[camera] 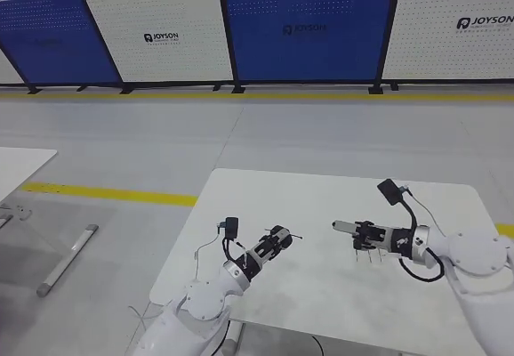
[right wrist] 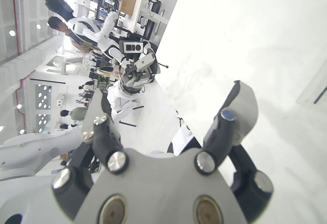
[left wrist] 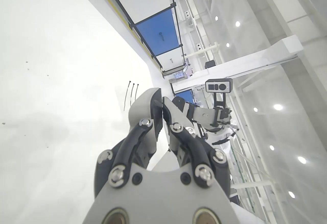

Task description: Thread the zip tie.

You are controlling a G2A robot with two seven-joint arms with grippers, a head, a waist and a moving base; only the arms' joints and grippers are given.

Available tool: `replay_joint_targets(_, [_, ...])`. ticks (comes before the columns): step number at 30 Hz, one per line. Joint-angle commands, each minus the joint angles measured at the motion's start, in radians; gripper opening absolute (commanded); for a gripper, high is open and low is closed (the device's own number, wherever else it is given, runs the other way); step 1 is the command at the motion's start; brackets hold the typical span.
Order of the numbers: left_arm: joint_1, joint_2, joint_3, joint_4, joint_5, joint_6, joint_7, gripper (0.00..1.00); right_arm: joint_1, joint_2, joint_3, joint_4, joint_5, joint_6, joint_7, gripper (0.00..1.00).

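top view: the left gripper (camera: 284,237) hangs over the smooth white table (camera: 328,303), clamped on a thin black zip tie (camera: 295,237) that pokes toward the right gripper (camera: 339,225); spare zip ties (camera: 365,259) lie under the right arm.

left wrist view: its grey fingers (left wrist: 145,107) meet pad to pad; the three spare zip ties (left wrist: 130,95) are straight, slender strips with small heads (side by side).

right wrist view: the right gripper's metal fingers (right wrist: 242,97) spread wide, holding nothing.
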Motion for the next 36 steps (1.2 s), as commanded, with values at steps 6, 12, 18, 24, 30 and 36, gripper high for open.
replay_joint_targets(6, [0.0, 0.0, 0.0, 0.0, 0.0, 0.0, 0.0, 0.0, 0.149, 0.023, -0.023, -0.003, -0.248, 0.114, 0.202, 1.0])
replay_joint_targets(12, [0.0, 0.0, 0.0, 0.0, 0.0, 0.0, 0.0, 0.0, 0.272, 0.025, -0.157, 0.08, -0.389, 0.031, 0.266, 1.0])
replay_joint_targets(18, [0.0, 0.0, 0.0, 0.0, 0.0, 0.0, 0.0, 0.0, 0.331, 0.014, -0.245, 0.153, -0.398, -0.014, 0.266, 1.0])
replay_joint_targets(24, [0.0, 0.0, 0.0, 0.0, 0.0, 0.0, 0.0, 0.0, 0.331, 0.014, -0.245, 0.153, -0.398, -0.014, 0.266, 1.0])
replay_joint_targets(30, [0.0, 0.0, 0.0, 0.0, 0.0, 0.0, 0.0, 0.0, 0.299, 0.016, -0.242, 0.154, -0.413, -0.019, 0.189, 1.0])
replay_joint_targets(36, [0.0, 0.0, 0.0, 0.0, 0.0, 0.0, 0.0, 0.0, 0.225, 0.022, -0.225, 0.19, -0.413, -0.088, 0.059, 1.0])
